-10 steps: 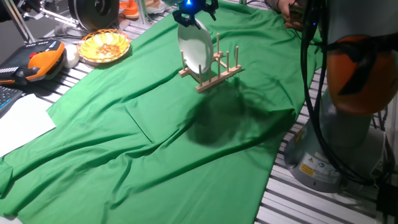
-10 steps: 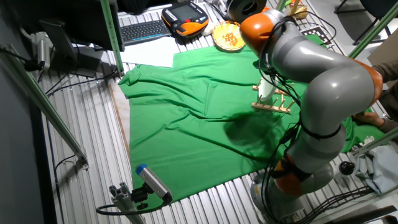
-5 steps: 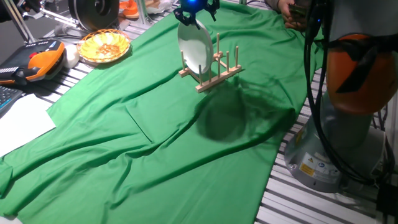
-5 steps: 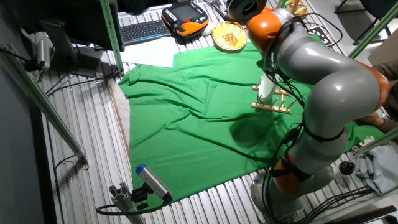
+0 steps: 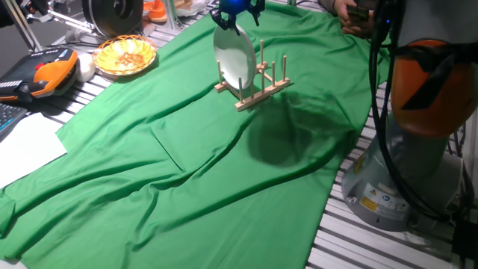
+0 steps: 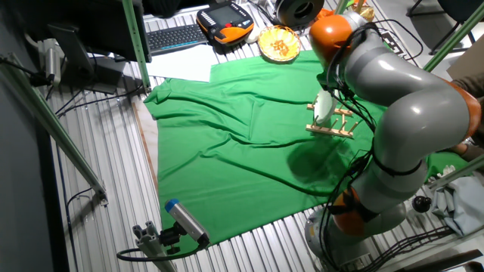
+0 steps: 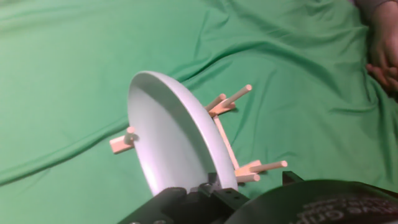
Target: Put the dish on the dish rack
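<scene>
The white dish (image 5: 234, 60) stands on edge between the pegs of the small wooden dish rack (image 5: 258, 87) on the green cloth. My gripper (image 5: 236, 20) hangs right over the dish's top rim with its fingers spread, and looks open. In the hand view the dish (image 7: 168, 137) leans in the rack (image 7: 239, 95), and its near rim reaches up to the black gripper body (image 7: 186, 200) at the bottom edge. In the other fixed view the dish (image 6: 323, 107) and rack (image 6: 336, 128) sit just past my arm, which hides the gripper.
An orange-yellow basket of food (image 5: 125, 54) and an orange teach pendant (image 5: 48, 72) lie at the back left beside the cloth. White paper (image 5: 26, 146) lies at the left. A person's hand (image 7: 382, 56) rests on the cloth to the right. The robot base (image 5: 403, 164) stands at the right edge.
My gripper has turned slightly in place above the dish. The arm's elbow has swung and its shadow has slid right. The dish and rack have not moved.
</scene>
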Robot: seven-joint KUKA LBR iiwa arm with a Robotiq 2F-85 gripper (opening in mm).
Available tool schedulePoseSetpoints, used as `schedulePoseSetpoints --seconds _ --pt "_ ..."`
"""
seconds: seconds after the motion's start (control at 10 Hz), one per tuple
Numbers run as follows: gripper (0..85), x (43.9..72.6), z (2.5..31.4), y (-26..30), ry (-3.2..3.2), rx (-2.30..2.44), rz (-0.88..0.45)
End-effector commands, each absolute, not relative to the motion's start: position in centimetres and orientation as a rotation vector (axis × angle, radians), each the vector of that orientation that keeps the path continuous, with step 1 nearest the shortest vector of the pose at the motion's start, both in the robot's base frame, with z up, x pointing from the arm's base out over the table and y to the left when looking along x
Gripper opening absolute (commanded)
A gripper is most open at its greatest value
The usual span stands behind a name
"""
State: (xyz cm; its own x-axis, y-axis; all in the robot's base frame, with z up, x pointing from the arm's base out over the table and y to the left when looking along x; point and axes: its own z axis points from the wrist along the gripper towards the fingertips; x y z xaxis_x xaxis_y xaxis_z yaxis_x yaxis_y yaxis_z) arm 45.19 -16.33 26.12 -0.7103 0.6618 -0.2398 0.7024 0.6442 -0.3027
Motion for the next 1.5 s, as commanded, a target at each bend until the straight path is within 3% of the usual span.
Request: schedulePoseSetpoints --seconds 0.0,0.5,1.0,1.4 --pt "51.0 45.25 26.07 -16.3 2.765 1.125 -0.549" --pt "51.0 45.28 25.97 -16.29 2.811 1.027 -0.403" --pt "51.0 45.44 25.61 -16.22 2.8 1.013 -0.36" --pt "51.0 45.53 25.49 -16.21 2.798 1.016 -0.399"
